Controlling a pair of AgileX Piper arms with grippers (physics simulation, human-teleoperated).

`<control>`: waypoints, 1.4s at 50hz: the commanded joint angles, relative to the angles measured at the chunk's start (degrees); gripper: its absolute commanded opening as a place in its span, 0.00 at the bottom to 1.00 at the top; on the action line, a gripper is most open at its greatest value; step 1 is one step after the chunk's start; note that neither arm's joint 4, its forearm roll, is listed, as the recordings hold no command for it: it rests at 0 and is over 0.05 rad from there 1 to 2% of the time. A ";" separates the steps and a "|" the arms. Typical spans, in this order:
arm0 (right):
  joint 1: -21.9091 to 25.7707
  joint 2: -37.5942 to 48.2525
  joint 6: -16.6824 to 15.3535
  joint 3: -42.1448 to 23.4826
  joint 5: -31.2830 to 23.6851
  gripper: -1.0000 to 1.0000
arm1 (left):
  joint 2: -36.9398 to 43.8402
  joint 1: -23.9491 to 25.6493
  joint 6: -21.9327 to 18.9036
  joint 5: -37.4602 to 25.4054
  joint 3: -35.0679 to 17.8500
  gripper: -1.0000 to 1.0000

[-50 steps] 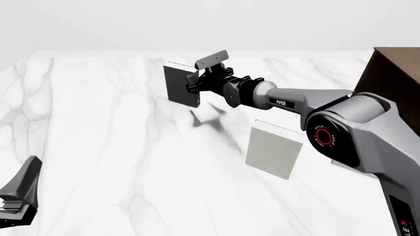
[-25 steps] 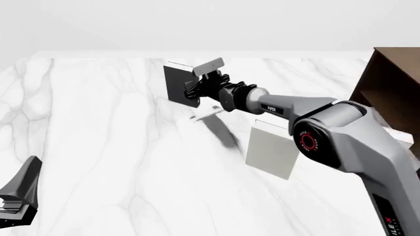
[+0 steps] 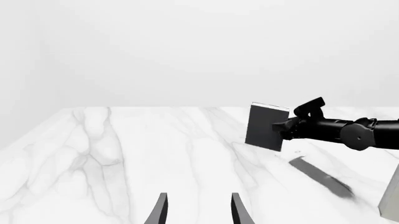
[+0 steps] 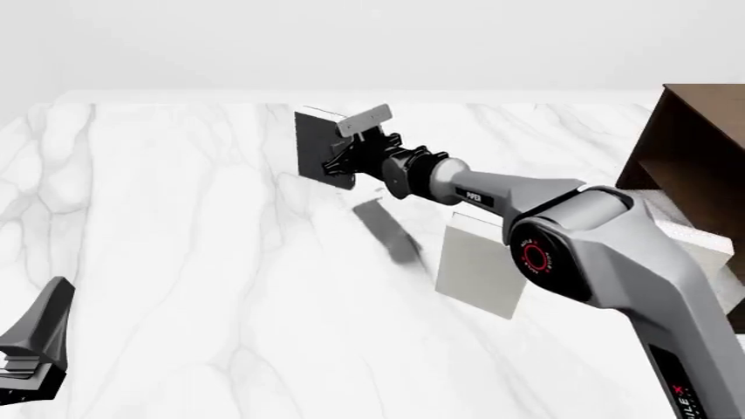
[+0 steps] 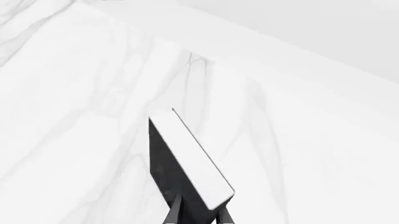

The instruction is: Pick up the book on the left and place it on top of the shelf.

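We count one dark book (image 4: 317,142), clamped upright by our outstretched right gripper (image 4: 345,163); left gripper (image 3: 198,211) gapes.

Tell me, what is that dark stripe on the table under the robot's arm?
Front view: it is a shadow cast on the table, below the right claw holding the book. Left wrist view: the same grey streak, soft-edged. No glare or blur anywhere.
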State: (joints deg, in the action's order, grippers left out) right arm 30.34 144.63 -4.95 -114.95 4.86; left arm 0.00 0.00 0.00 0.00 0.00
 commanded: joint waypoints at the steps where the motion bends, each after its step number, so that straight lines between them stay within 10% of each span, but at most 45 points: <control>1: -0.02 0.67 -0.33 -1.17 -0.40 0.00 | 0.00 0.00 0.00 0.00 0.00 1.00; 70: 2.07 -42.01 -3.42 40.45 11.83 0.00 | 0.00 0.00 0.00 0.00 0.00 1.00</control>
State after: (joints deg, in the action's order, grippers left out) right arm 32.77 109.00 -8.41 -79.04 15.99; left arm 0.00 0.00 0.00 0.00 0.00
